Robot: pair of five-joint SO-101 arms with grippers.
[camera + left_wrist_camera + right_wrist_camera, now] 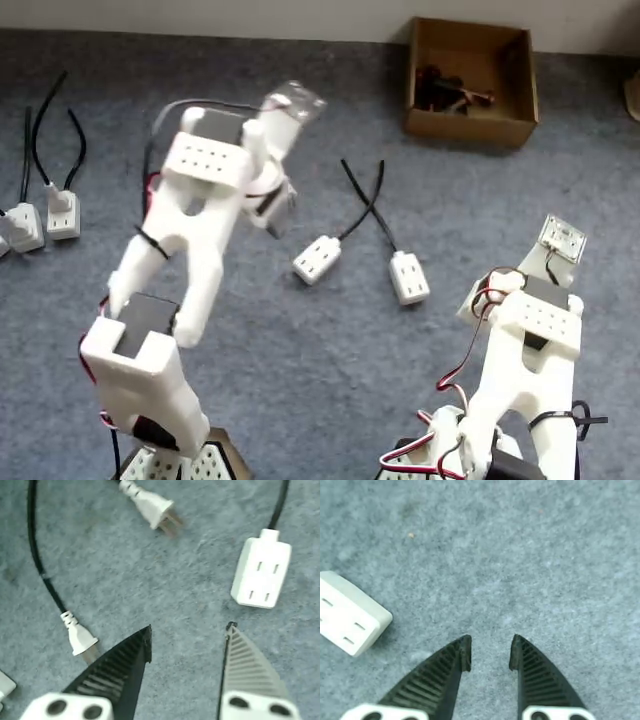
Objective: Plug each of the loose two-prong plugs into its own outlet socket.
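The left tool hangs part open and empty, a two-prong plug lying just beside it. Light, hard, and probably tugged by its stiff cord, the plug wants gripping by its white body. The right tool, part open, holds nothing.

high view: we look steeply down from far above, with the carpet spread around the middle outlet block | left wrist view: we look down from near, past the left gripper, an outlet block just beyond it | right wrist view: again near and downward, past the right gripper, an outlet block beside it, cut by the edge | shared: the carpet near the outlet blocks
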